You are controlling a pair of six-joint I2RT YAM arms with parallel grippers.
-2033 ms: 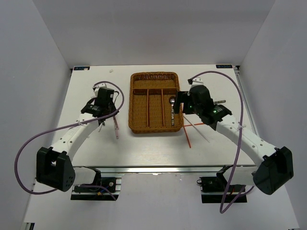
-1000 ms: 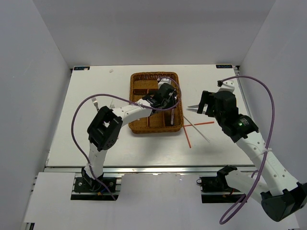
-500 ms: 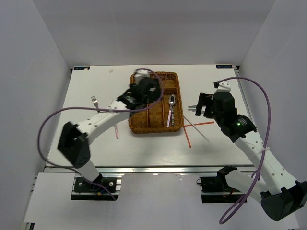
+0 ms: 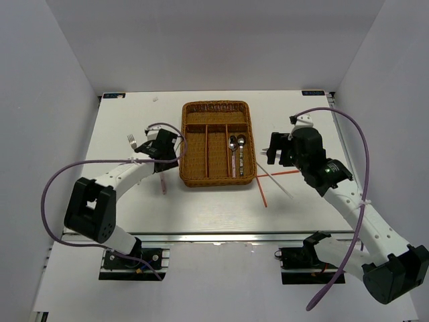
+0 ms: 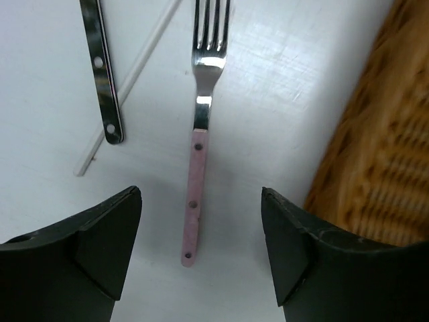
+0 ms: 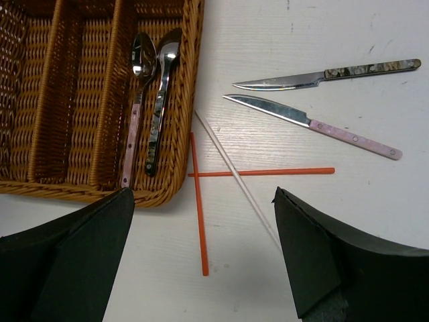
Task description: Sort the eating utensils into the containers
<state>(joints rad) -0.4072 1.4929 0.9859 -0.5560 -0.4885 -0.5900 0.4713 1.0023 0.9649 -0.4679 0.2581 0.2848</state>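
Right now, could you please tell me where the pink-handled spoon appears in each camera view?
Top external: the pink-handled spoon lies in the rightmost narrow compartment of the wicker tray, left of the dark-handled spoon.
Left wrist: not in it.
Right wrist: upper left, same compartment.
Shared landmark: the wicker tray, its wall showing in all three views.

**Desk:** What do the arms look like on your feed?

**Operator:** I see white shells on the long links of the left arm and the right arm, with black housings at the joints. Each has a chunky black shoulder block. A purple cable loops off the left one, and a second purple cable arcs over the right.

**Desk:** And the ends?

**Operator:** On my wrist views the left gripper and the right gripper have matte black, wedge-shaped fingers.
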